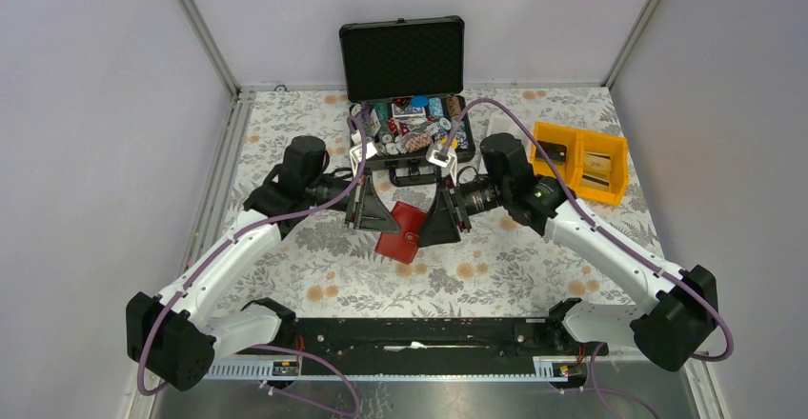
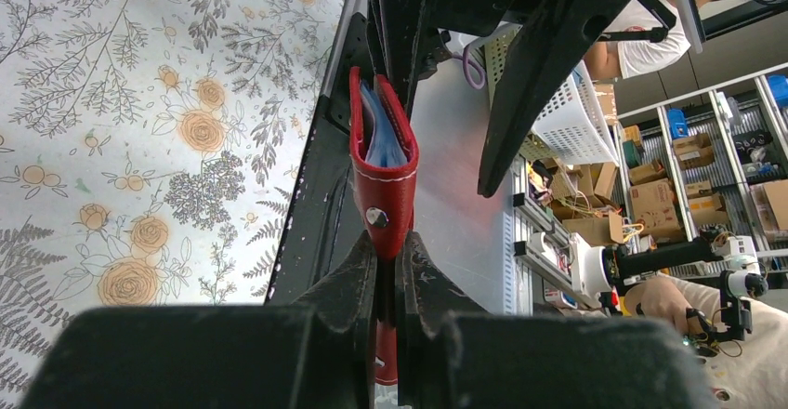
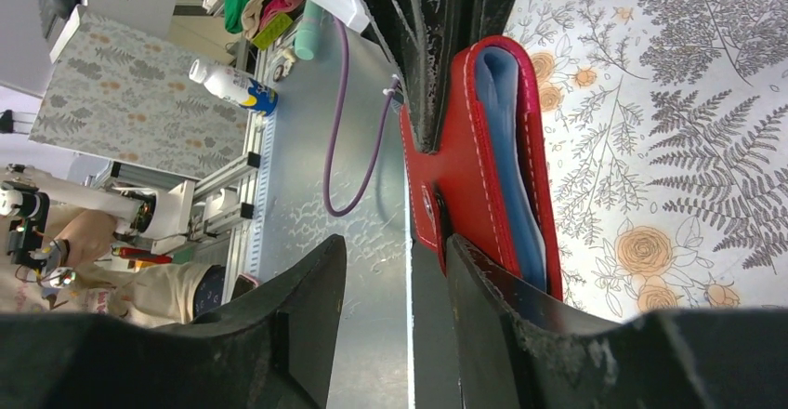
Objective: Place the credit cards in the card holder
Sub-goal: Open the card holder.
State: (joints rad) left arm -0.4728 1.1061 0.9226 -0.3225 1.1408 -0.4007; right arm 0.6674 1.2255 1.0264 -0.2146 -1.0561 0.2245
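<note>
Red leather card holder [image 1: 402, 231] is at the middle of the counter [image 1: 314, 276] between both arms, pale blue plastic sleeves [image 3: 511, 149] tucked inside. Looks like the left end effector [image 2: 386, 253] is clenched on the edge away from its snap, while the right end effector [image 3: 395, 251] is spread apart alongside. I'd hold that pinch firm and seat cards squarely so nothing jams.
</note>
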